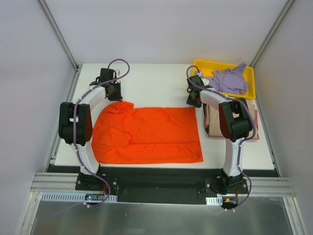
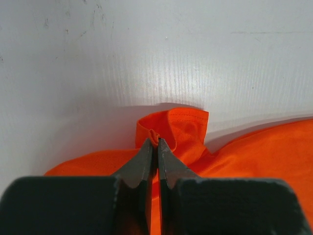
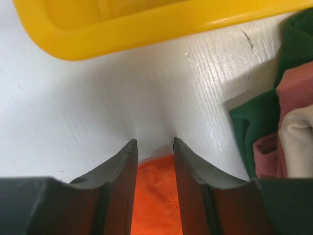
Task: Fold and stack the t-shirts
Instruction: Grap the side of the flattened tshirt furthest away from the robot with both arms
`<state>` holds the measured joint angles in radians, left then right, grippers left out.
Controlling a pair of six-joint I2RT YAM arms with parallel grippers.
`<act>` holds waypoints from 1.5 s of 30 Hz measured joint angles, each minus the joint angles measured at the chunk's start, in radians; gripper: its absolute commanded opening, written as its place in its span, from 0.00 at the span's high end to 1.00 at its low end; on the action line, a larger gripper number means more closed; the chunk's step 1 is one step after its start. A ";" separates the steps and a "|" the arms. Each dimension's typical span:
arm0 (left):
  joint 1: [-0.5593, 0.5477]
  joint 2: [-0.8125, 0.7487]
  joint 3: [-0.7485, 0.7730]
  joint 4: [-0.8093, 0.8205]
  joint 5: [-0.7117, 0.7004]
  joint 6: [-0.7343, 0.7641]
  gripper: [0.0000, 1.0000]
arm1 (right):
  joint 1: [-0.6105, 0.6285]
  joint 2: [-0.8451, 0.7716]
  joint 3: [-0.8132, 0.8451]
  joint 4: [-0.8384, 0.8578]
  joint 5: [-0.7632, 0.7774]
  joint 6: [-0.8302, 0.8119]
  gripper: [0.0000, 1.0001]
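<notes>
The orange-red t-shirt (image 1: 146,134) lies spread flat across the middle of the table, with a bunched sleeve at its far left corner. My left gripper (image 1: 115,94) is shut on that bunched fold (image 2: 155,134), and more of the shirt (image 2: 254,152) lies behind the jaws. My right gripper (image 1: 194,100) is open at the shirt's far right corner, its fingers (image 3: 128,161) straddling the orange hem (image 3: 155,196). The lavender t-shirt (image 1: 229,79) lies crumpled in the yellow tray (image 1: 205,62). A tan folded shirt (image 1: 211,123) lies at the right, partly hidden under my right arm.
The yellow tray (image 3: 146,24) sits just beyond my right gripper. A stack of folded cloths, green (image 3: 254,122), pink and cream (image 3: 296,142), lies to its right. White walls and metal posts enclose the table.
</notes>
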<state>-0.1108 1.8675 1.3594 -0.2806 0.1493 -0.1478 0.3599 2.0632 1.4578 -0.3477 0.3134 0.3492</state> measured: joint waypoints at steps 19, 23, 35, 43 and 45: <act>0.000 -0.045 -0.047 0.008 0.001 -0.013 1.00 | 0.005 -0.048 -0.068 0.010 -0.012 0.009 0.59; 0.000 -0.045 -0.051 0.008 0.001 -0.017 1.00 | 0.007 -0.060 -0.083 0.002 -0.012 0.010 0.74; 0.000 -0.102 -0.107 0.017 0.035 -0.019 1.00 | 0.014 -0.070 -0.091 -0.005 -0.035 -0.027 0.99; 0.000 -0.269 -0.273 0.041 0.033 -0.064 1.00 | 0.078 -0.190 -0.220 -0.017 -0.073 -0.082 0.99; 0.000 -0.332 -0.329 0.044 0.029 -0.082 1.00 | 0.096 -0.237 -0.255 -0.021 -0.083 -0.092 0.99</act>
<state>-0.1108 1.5356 1.0302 -0.2367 0.1787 -0.2295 0.4561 1.8267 1.2030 -0.3683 0.2306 0.2577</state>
